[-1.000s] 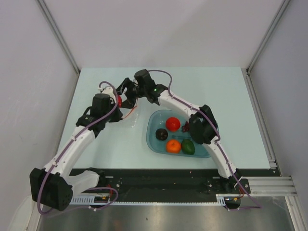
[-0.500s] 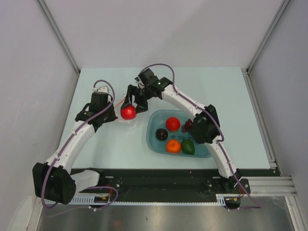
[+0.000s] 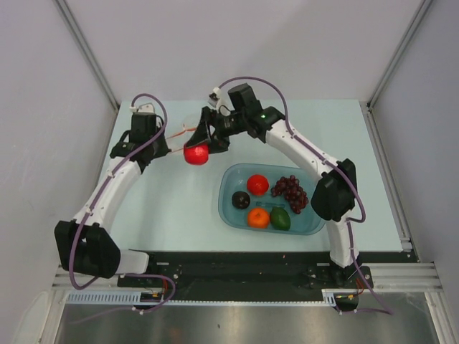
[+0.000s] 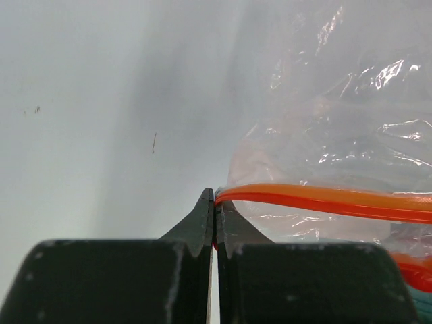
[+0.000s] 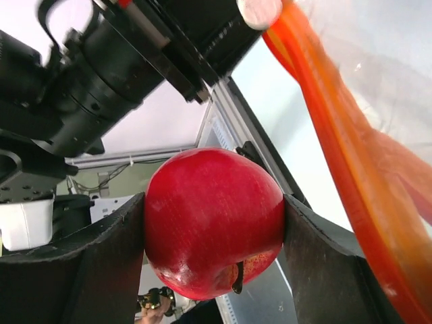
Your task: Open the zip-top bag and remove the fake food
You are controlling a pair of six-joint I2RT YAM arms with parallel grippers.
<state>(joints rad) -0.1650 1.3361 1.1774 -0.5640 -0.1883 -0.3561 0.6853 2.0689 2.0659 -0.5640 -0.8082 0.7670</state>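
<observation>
The small clear crinkly zip-top bag (image 4: 324, 121) is pinched by its orange zip strip (image 4: 324, 199) in my fully closed left gripper (image 4: 214, 206); my right gripper (image 5: 214, 209), just beside it, clamps a shiny red plastic apple (image 5: 202, 236).

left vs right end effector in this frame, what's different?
Opening: the left end effector has its jaws pressed together; the right end effector has them wide apart.
Load: the left end effector pinches the end of the thin orange zip strip of the zip-top bag; the right end effector clamps a round red apple between its fingers.
Shared: both grip something, near each other over the far part of the table.
</observation>
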